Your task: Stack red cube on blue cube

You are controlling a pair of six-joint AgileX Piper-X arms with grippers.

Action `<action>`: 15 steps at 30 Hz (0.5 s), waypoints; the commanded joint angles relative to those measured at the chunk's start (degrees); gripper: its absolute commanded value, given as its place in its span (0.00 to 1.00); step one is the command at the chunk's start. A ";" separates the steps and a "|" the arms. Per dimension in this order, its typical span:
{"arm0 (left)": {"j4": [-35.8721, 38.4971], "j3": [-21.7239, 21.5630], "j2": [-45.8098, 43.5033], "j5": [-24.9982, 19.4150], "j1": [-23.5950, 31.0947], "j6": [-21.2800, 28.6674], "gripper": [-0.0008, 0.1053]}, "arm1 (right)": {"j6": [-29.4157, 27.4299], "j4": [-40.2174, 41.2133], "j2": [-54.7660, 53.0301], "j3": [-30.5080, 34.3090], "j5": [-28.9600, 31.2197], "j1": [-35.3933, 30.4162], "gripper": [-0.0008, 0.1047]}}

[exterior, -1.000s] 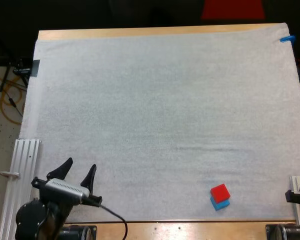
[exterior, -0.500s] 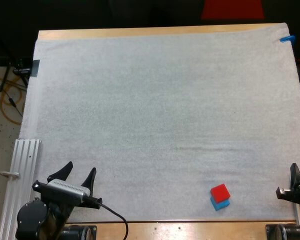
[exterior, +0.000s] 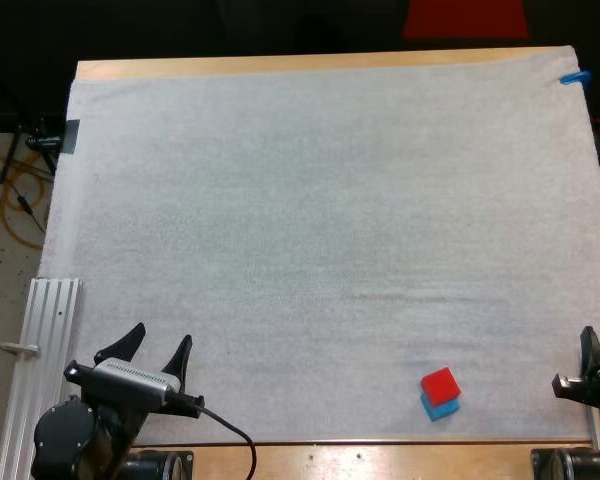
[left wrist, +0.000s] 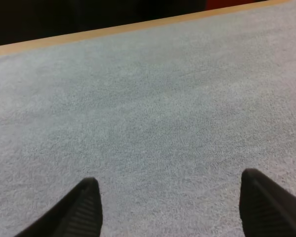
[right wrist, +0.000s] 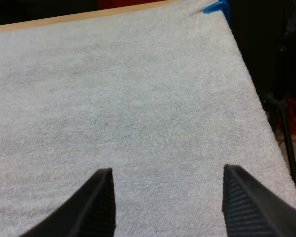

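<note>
Right gripper (right wrist: pixel 167 169) creeps into view, off to right of blue cube (exterior: pixel 442 407); left gripper (exterior: pixel 162 334) drops back a touch, well left of it. Both claws spread wide, holding nothing, high over mat (exterior: pixel 310 220). Red cube (exterior: pixel 440 383) sits on top of blue cube, so stack looks done, arms probably just parking.

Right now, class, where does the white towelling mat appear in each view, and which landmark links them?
High view: the white towelling mat covers most of the wooden table; the red cube sits on the blue cube near its front edge.
Left wrist view: it runs from the open left gripper to the far edge.
Right wrist view: it runs likewise from the open right gripper.
Shared landmark: the table's far wooden strip.
</note>
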 commanded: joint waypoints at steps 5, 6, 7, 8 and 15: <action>-1.06 0.30 -7.70 -0.48 -0.04 -0.18 0.56 | 0.05 -0.21 -1.92 -0.12 -0.23 -0.08 0.47; -1.13 0.30 -7.70 -0.48 -0.04 -0.18 0.56 | 0.05 -0.21 -1.92 -0.12 -0.23 -0.08 0.47; -1.10 0.30 -7.70 -0.48 -0.04 -0.18 0.56 | 0.05 -0.21 -1.92 -0.12 -0.23 -0.08 0.47; -1.10 0.30 -7.70 -0.48 -0.04 -0.18 0.56 | 0.05 -0.21 -1.92 -0.12 -0.23 -0.08 0.47; -1.10 0.30 -7.70 -0.48 -0.04 -0.18 0.56 | 0.05 -0.21 -1.92 -0.12 -0.23 -0.08 0.47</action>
